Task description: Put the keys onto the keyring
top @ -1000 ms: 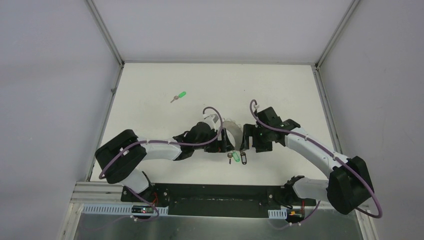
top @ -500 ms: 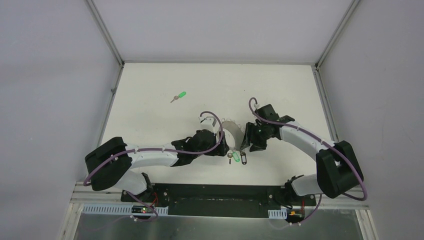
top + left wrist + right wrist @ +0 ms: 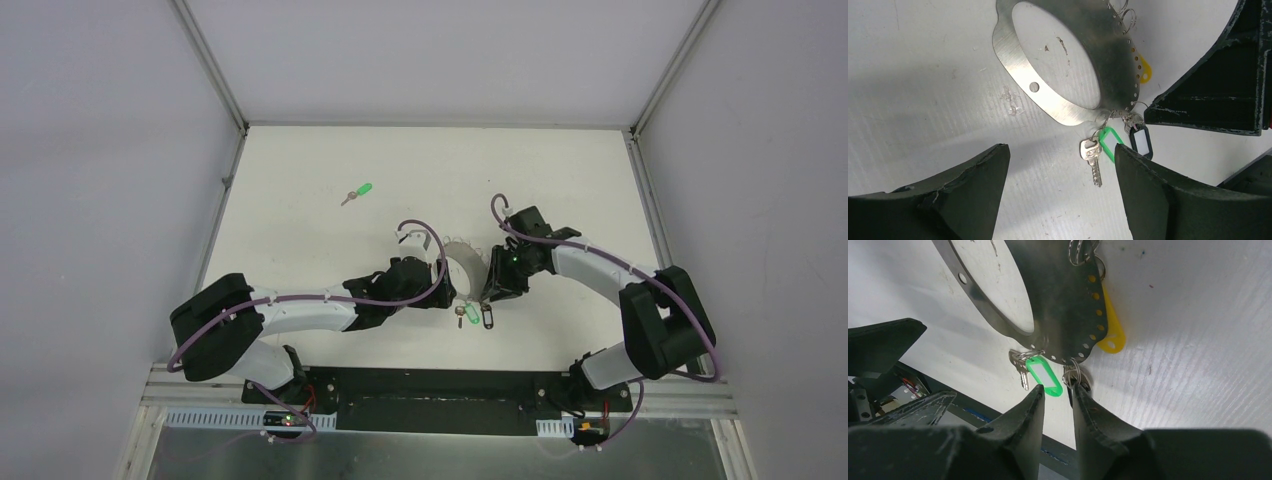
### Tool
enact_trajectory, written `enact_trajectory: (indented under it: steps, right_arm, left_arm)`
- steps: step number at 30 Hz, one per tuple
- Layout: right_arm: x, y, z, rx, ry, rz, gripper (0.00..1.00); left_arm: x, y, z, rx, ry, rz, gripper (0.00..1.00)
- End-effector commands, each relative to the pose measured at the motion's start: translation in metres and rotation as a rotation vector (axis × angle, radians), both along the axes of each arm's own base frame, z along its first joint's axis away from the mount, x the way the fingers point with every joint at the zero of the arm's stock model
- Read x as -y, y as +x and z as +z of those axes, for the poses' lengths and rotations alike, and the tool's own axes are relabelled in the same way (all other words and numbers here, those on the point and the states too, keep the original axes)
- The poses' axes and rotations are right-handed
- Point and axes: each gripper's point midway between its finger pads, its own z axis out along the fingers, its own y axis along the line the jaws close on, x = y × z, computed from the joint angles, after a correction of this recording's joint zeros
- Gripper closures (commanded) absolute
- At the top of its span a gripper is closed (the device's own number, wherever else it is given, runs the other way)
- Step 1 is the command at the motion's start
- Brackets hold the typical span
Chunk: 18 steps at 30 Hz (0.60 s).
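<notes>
Steel keyring (image 3: 1053,105) flat on the table (image 3: 300,160), a gripper at each side.
Left gripper (image 3: 1060,155) is spread wide and empty, framing the ring's tagged edge without touching. Right gripper (image 3: 1057,392) is pinched narrow at the black tag's (image 3: 1140,141) split ring; whether it grips, I cannot tell. Green key (image 3: 357,192) lies well apart.

Keyring (image 3: 1108,60) is brushed metal, dull sheen, a few scuffs. Hanging off it: shiny silver metal key (image 3: 1092,152), plus glossy plastic tags, green (image 3: 1109,141), black (image 3: 1140,141), yellow (image 3: 1144,70). Bench (image 3: 923,75) underneath is matt white, faintly ribbed.
</notes>
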Motion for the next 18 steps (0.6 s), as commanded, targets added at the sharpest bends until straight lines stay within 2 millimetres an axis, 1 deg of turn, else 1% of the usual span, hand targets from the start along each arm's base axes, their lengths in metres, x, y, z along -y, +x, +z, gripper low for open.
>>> enact_trajectory:
  steps: [1, 4, 7, 9, 14, 16, 17, 18]
  right_arm:
    - [-0.009, 0.014, 0.004, 0.035, 0.031, 0.025, 0.72]
    - [-0.008, 0.012, 0.0, 0.024, 0.028, 0.031, 0.75]
    - [-0.007, 0.009, -0.003, 0.019, 0.026, 0.036, 0.81]
    - [-0.006, 0.007, -0.004, 0.013, 0.024, 0.04, 0.88]
    - [-0.005, 0.002, -0.004, 0.013, 0.033, 0.041, 0.96]
    - [-0.004, 0.002, -0.003, 0.019, 0.031, 0.04, 0.97]
    - [-0.003, 0.002, -0.003, 0.026, 0.029, 0.037, 0.96]
    - [-0.003, 0.002, -0.002, 0.033, 0.027, 0.033, 0.92]
  left_arm:
    - [0.004, 0.005, 0.013, 0.035, -0.025, 0.014, 0.21]
    - [0.002, 0.004, 0.014, 0.038, -0.038, 0.022, 0.21]
    - [0.001, 0.004, 0.014, 0.038, -0.04, 0.024, 0.21]
    - [0.002, 0.004, 0.014, 0.037, -0.04, 0.021, 0.21]
    - [0.004, 0.004, 0.013, 0.034, -0.036, 0.017, 0.21]
    - [0.004, 0.004, 0.013, 0.034, -0.036, 0.017, 0.21]
    - [0.004, 0.004, 0.012, 0.034, -0.036, 0.017, 0.21]
    - [0.003, 0.004, 0.012, 0.034, -0.034, 0.017, 0.21]
